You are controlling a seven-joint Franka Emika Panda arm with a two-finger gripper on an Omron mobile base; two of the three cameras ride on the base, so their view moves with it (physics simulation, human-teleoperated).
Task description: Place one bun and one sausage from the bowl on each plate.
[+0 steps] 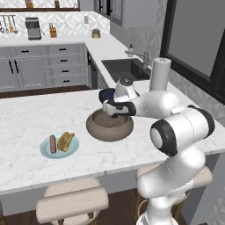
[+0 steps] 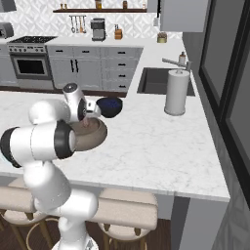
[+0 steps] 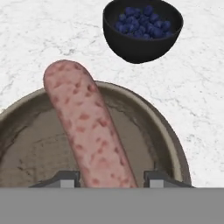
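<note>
The brown-grey stone bowl (image 1: pixel 110 128) (image 2: pixel 95 138) (image 3: pixel 171 144) stands mid-counter. My gripper (image 1: pixel 112 113) (image 2: pixel 87 122) (image 3: pixel 109 177) reaches down into it, shut on a pink speckled sausage (image 3: pixel 87 127) that runs lengthwise between my fingertips (image 3: pixel 65 177); its far end rises past the bowl's rim. To the left, near the counter's front, the pale blue plate (image 1: pixel 45 151) carries a sausage (image 1: pixel 53 143) and a bun (image 1: pixel 66 141) side by side. The rest of the bowl's inside that I can see is bare.
A smaller dark blue bowl of blueberries (image 3: pixel 142 30) (image 1: pixel 107 93) (image 2: pixel 110 106) sits just behind the stone bowl. A paper towel roll (image 1: pixel 159 74) (image 2: pixel 177 92) and the sink (image 1: pixel 125 68) (image 2: pixel 161 80) lie further back right. Stools (image 1: pixel 72 203) stand under the front edge.
</note>
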